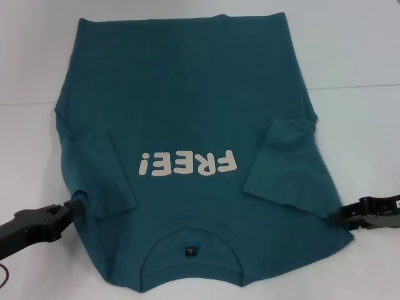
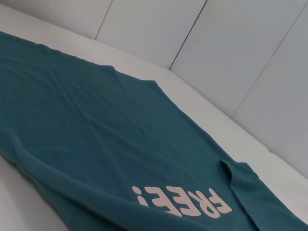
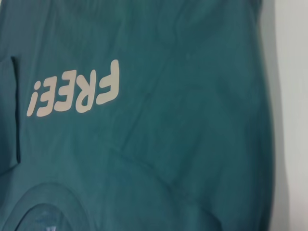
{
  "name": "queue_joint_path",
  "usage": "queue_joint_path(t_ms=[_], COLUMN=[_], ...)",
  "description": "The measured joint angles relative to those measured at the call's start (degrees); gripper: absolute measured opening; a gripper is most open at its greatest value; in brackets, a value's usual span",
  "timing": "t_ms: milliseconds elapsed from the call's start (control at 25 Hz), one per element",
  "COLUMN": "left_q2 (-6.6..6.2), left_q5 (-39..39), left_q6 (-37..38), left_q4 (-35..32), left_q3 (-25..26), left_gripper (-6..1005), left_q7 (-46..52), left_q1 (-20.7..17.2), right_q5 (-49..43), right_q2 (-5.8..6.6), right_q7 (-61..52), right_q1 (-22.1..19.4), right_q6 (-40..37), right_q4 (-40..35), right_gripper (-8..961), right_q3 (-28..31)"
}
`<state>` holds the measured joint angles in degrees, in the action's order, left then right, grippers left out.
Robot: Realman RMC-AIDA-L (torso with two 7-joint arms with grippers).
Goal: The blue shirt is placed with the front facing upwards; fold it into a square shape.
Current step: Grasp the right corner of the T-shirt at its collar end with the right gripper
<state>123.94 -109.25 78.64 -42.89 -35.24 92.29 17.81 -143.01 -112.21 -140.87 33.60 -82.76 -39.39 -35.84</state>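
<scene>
Both of my end effectors sit low at the near corners of the blue shirt (image 1: 187, 119): my left end effector (image 1: 76, 205) touches the fabric edge just below the folded-in left sleeve (image 1: 103, 178), and my right end effector (image 1: 337, 217) meets the edge by the near right shoulder, just past the folded-in right sleeve (image 1: 284, 165). The left one is nearly shut, most likely pinching cloth. Whether the right one is spread or pinching cloth, I cannot tell; the tips are dark against the fabric and my wrist views show none of my own fingers. The shirt lies flat and front up on the white surface (image 1: 362, 56), neck toward me, with the collar (image 1: 190, 250) and its small dark label (image 1: 190, 251) at the near edge and the white "FREE!" lettering (image 1: 187, 164) reading upside down from my head view. Its hem reaches the far side. White wall panels (image 2: 231, 53) stand behind the surface in my left wrist view.
</scene>
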Motion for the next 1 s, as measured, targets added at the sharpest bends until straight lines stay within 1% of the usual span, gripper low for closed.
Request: queue_joint_path(t_ms=[280,800,920,1000], left_q2=[-0.02,0.07,0.08,0.07], left_q5=[0.0,0.0,0.0,0.0], left_q6=[0.0,0.1,0.1,0.2], left_q4=[0.0,0.1,0.1,0.1], left_q3=[0.0,0.3,0.3,0.2], left_gripper=[33,32,32,32], left_q7=[0.0,-0.1,-0.1,-0.1], left_q1=[0.1,-0.1,-0.1,-0.1], right_q5=[-0.1,-1.4,-0.8,-0.6], right_q2=[0.23,0.00,0.30,0.82], right_q7=[0.4,1.3,1.0,0.6], right_q1=[-0.3,0.1,0.0,-0.1], right_q6=[0.3,0.3,-0.2,-0.5], right_q4=[0.0,-0.7,-1.4,-1.8], right_gripper=[379,-1,15,25], right_q3=[-0.3,-1.6,-0.7,0.5])
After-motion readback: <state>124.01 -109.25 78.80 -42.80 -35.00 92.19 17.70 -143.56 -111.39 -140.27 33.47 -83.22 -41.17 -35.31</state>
